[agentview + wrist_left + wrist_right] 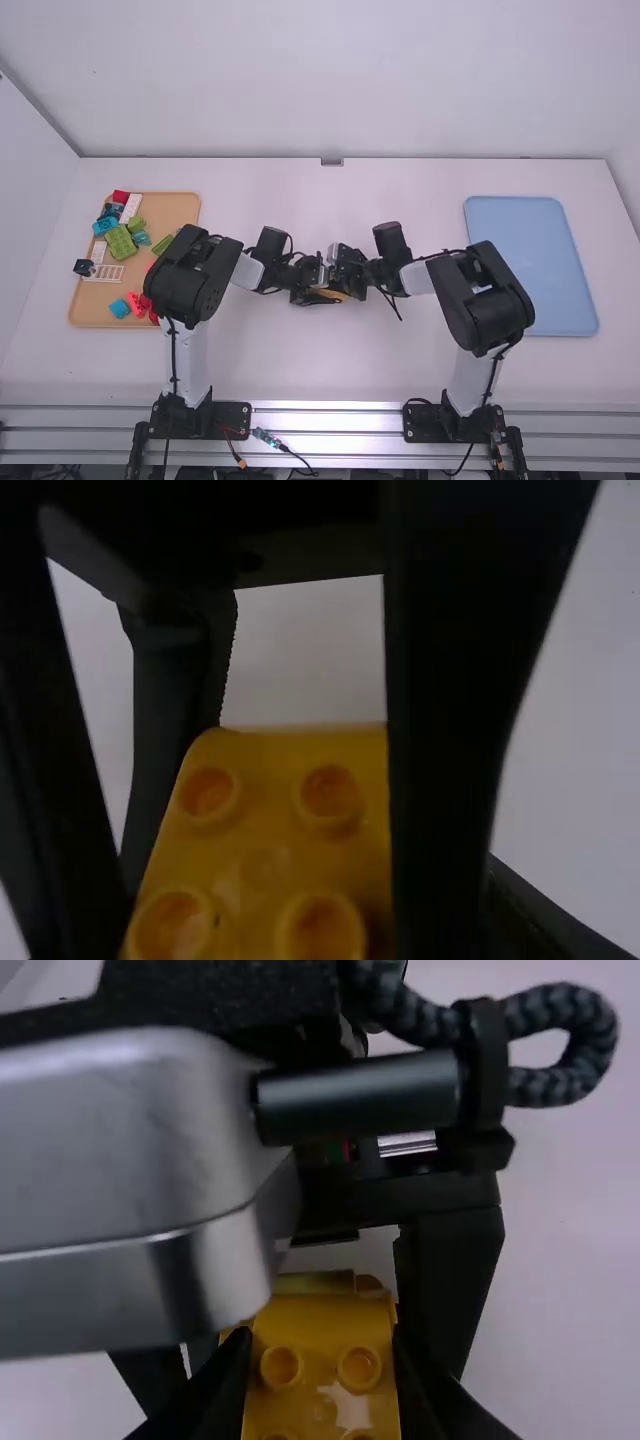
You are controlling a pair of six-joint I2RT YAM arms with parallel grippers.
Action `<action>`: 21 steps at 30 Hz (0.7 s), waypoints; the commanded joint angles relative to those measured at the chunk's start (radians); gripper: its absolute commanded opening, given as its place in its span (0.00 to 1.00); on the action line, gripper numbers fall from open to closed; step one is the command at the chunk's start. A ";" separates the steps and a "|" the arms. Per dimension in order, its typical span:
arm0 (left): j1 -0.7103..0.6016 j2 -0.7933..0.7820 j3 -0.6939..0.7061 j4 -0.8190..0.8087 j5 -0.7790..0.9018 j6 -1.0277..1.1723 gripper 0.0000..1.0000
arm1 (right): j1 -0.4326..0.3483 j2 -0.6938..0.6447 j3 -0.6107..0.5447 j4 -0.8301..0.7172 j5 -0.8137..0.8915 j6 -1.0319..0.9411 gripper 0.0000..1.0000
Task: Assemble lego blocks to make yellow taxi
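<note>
Two arms meet over the middle of the tabletop [300,370], with yellow studded brickwork [322,1332] between them. The job looks partway along: the yellow pieces are out over the middle, and in the right wrist view they seem to form more than one level, though I can't tell whether these are locked together. Pressing or checking that joint is probably the step in hand; releasing the build and setting it down would remain.

The right hand [322,1348] is clamped on the yellow brickwork, its fingers close against both sides. The left hand [312,286] is at the same build, but I can't tell whether it is gripping.

At left, the tan tray [178,205] carries green bricks [120,242], red pieces [137,304] and a white grid piece [107,273]. The blue tray [530,265] is at right.
</note>
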 commanded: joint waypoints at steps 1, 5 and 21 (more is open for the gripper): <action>0.007 0.020 -0.013 -0.004 -0.008 0.002 0.23 | -0.011 0.020 -0.021 -0.027 0.040 -0.008 0.00; 0.007 0.020 -0.013 -0.001 -0.008 0.001 0.23 | 0.007 0.020 -0.021 -0.056 0.039 -0.047 0.00; 0.013 0.020 -0.013 0.048 -0.019 -0.084 0.24 | 0.010 0.011 -0.115 0.127 0.046 -0.003 0.00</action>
